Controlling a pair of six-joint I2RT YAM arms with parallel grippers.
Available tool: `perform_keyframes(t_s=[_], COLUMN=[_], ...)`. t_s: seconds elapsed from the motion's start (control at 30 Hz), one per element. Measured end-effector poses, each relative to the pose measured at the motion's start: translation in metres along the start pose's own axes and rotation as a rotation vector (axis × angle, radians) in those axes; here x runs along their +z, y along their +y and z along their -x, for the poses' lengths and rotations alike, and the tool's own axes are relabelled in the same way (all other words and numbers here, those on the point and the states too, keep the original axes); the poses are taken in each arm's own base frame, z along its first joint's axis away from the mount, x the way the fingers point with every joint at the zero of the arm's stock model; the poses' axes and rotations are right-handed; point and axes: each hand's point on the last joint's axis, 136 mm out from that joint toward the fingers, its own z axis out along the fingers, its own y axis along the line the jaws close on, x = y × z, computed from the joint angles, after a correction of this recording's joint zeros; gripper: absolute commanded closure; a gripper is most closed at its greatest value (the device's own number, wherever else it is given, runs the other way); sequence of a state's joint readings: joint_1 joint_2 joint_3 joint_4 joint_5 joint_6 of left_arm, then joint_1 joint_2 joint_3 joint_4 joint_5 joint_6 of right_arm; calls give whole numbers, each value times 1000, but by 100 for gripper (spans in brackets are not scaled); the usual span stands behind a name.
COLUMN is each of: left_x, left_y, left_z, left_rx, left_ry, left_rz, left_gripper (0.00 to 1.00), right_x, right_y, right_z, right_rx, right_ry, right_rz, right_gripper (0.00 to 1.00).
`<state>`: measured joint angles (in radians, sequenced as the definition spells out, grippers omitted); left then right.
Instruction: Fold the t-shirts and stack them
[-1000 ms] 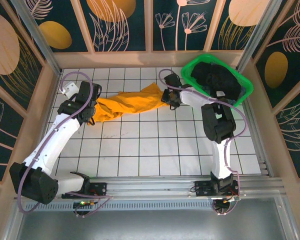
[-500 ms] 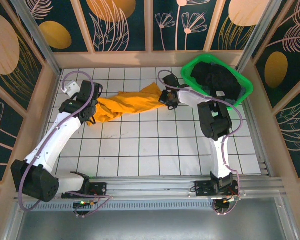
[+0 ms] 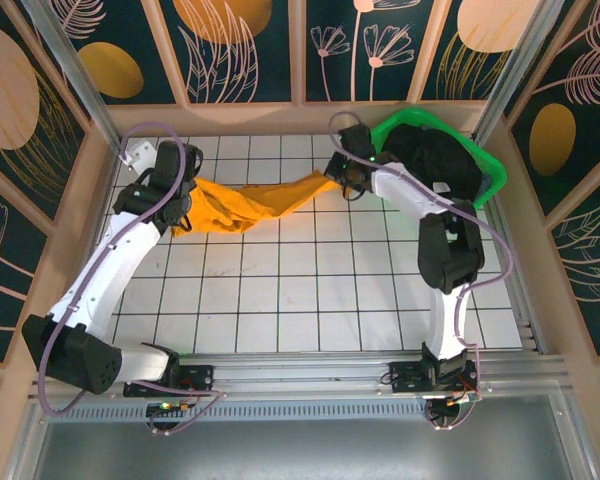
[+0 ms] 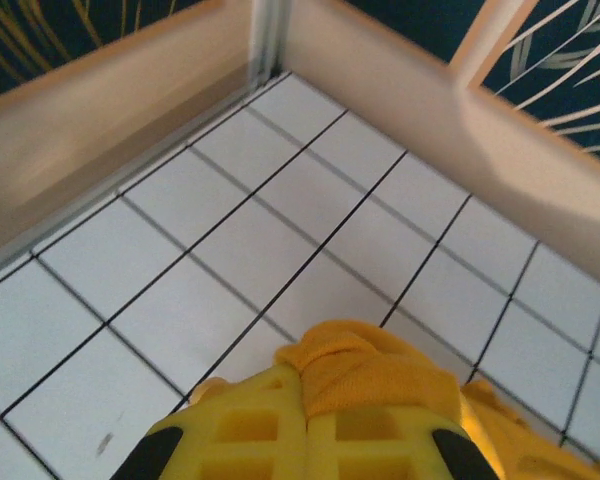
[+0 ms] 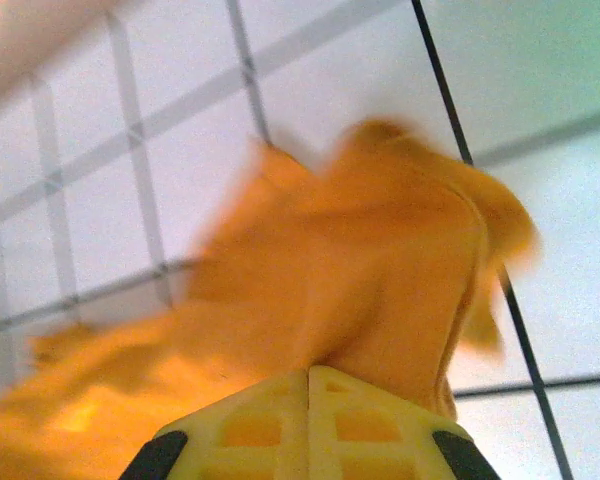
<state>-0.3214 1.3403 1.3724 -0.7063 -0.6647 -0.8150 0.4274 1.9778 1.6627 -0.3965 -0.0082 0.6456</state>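
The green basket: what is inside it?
A heap of black cloth fills the basket. How many pieces it is, and what lies under it, cannot be seen; the right arm covers the near left rim.

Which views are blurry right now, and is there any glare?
Right wrist: heavy motion blur, with the t-shirt and the grid lines of the table smeared, and a green tint at top right. Left wrist: grid lines fairly crisp, the wall at upper left soft. Top external: sharp and evenly lit, no glare.
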Motion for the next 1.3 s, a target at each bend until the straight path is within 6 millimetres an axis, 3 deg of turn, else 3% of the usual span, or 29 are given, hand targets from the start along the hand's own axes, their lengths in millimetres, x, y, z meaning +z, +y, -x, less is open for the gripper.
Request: perform_keyframes(t_s=[0.2,0.4,0.53,0.7,0.87,0.97,1.07,1.17,1.3], left_x=[-31,-63,-96,-147,-180,-179,-154,-105,-3], left_y=[-23,-27,-14,16,34,32,19,-1,-26], left_z=[61,101,123,149,162,163,151,124,59], left_rx=[-59,-119,-183,-294,-369,-380,-354,-276,-114], left_ry=[-118,-219,-300,-417,-489,-490,-443,-362,-182], left_rz=[-82,-163,-245,-354,-442,-449,-399,-293,-124], left_gripper=[100,100,100,100,100,100,100,100,100], right_x=[-92,-168,-217,-282,-323,-325,-299,-242,-124], right_y=[59,76,79,70,57,52,43,30,-12], right_z=[81,116,121,115,98,91,83,73,47], right_rx=[-66,-113,-139,-154,-151,-131,-102,-56,29], right_ry=[-244,-403,-487,-582,-632,-621,-558,-437,-185], right_rz=[148,210,253,306,351,352,320,248,104], right_gripper=[100,100,100,100,100,100,100,100,76])
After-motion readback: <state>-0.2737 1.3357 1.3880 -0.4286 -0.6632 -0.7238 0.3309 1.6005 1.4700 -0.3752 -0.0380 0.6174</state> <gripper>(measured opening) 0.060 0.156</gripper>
